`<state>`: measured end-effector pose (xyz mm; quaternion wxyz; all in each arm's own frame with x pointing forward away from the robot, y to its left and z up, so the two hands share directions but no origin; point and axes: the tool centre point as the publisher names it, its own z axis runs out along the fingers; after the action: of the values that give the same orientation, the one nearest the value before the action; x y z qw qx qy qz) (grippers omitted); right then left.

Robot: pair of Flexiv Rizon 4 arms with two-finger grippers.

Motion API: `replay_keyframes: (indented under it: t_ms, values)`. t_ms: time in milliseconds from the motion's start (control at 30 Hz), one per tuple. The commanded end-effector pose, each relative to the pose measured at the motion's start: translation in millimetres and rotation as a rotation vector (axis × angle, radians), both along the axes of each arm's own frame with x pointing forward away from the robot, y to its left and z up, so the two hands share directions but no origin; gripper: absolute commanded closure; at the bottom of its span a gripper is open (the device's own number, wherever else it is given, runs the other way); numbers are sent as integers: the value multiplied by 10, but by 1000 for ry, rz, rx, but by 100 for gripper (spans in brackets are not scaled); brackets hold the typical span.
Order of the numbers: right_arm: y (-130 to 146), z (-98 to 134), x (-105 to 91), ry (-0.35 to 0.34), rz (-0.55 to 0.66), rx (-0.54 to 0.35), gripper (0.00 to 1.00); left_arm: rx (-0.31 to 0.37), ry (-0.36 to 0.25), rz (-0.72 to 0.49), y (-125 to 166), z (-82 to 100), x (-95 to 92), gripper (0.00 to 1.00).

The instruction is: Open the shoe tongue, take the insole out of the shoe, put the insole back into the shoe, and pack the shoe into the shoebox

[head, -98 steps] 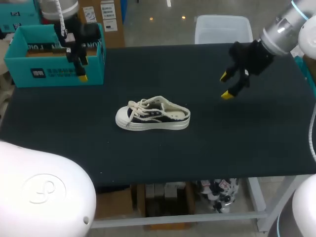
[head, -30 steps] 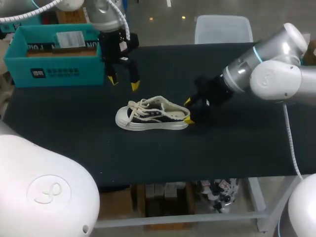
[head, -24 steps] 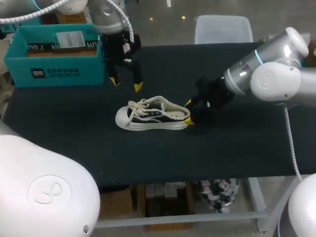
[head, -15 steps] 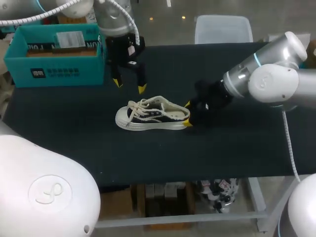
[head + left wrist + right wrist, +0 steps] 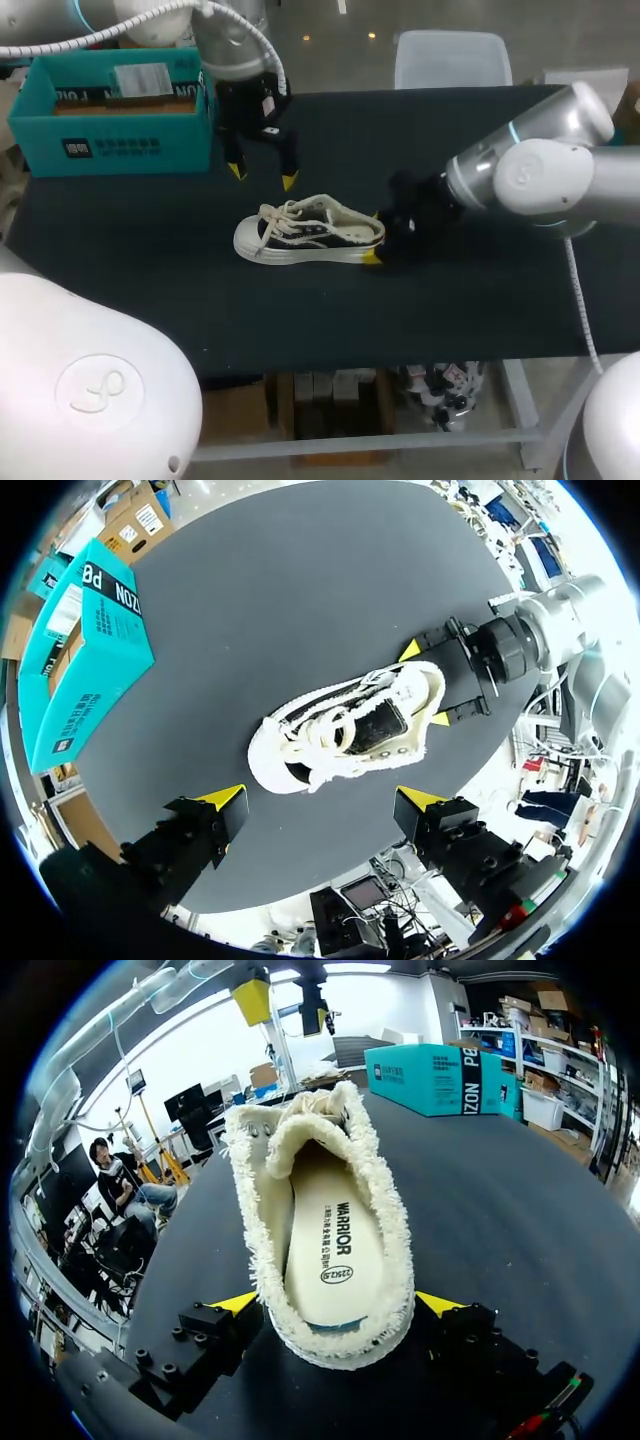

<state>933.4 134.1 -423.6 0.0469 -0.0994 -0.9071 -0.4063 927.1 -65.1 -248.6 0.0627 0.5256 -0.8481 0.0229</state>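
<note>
A white-and-black sneaker point(image 5: 310, 232) with loose cream laces lies on its sole mid-table, toe pointing left. Its cream insole point(image 5: 335, 1250) lies inside. My right gripper point(image 5: 375, 235) is open at the heel, one yellow-tipped finger on each side of it point(image 5: 338, 1305). My left gripper point(image 5: 263, 177) hangs open above and just behind the laces, and its view looks down on the shoe point(image 5: 345, 730). The open teal shoebox point(image 5: 110, 110) stands at the far left corner, behind the left arm.
The black tabletop point(image 5: 500, 300) stretches out to the right of the shoe and in front of it. Its front edge runs a short way nearer than the shoe. The shoebox point(image 5: 85, 650) is the only other thing standing on it.
My left gripper has come from the box side toward the shoe's laces. My right gripper has slid left and lower, so that its fingers now flank the heel. The shoe has not moved.
</note>
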Motion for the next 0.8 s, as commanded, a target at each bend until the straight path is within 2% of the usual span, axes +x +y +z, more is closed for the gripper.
replay_keyframes:
  t_ms: [33, 300, 333, 367, 400, 600, 767, 800]
  values:
    - [45, -63, 64, 11, 14, 13, 0, 1, 4, 8, -12, -37, 28, 0]
    - [51, -62, 74, 9, 9, 14, 0, -4, -2, 41, -28, -62, 65, 0]
    - [41, -67, 73, 9, 2, 16, 49, -6, 0, 46, -33, -67, 71, 0]
    - [36, -70, 71, 9, 1, 17, 84, -9, 3, 50, -39, -71, 77, 0]
    - [32, -73, 70, 8, 0, 17, 100, -9, 4, 53, -46, -77, 82, 0]
    - [-14, -105, 53, 13, -9, 56, 100, -19, 8, 80, -97, -81, 64, 0]
    - [-14, -105, 53, 13, -9, 56, 100, 28, -42, 205, -213, -125, 60, 0]
    - [-14, -105, 53, 13, -9, 56, 100, 22, -31, 225, -244, -143, 77, 0]
